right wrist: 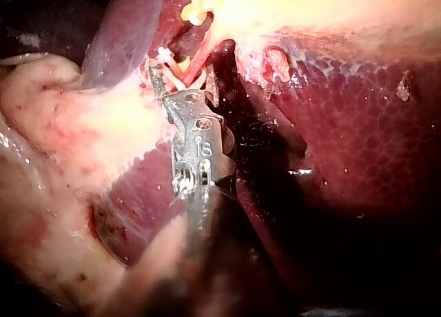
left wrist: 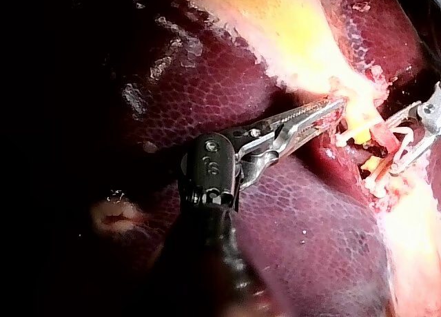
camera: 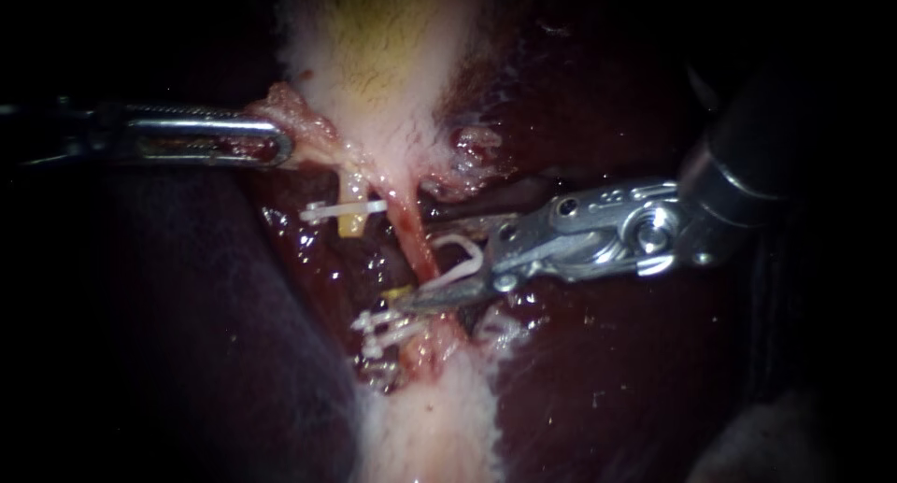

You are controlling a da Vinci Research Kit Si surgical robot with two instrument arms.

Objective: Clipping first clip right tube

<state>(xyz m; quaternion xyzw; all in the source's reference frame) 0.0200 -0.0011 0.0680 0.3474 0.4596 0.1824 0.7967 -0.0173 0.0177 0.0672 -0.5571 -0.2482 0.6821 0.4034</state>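
While left instrument (camera: pixel 277 148) pinches ragged tissue (camera: pixel 301 119), right instrument (camera: pixel 417 257) — jaws wide — holds a curved clip (camera: pixel 475 257).

I find the liver (camera: pixel 607 371) serving as the bed: dark red, wet, finely mottled in both wrist views. Directly on it lies the pale, yellow-tinged gallbladder (camera: pixel 383 44), which narrows into the left tube (camera: pixel 353 223), crossed by a white clip (camera: pixel 327 212), and the reddish right tube (camera: pixel 404 223). Beyond them a pale tissue band (camera: pixel 430 427) lies on the liver.
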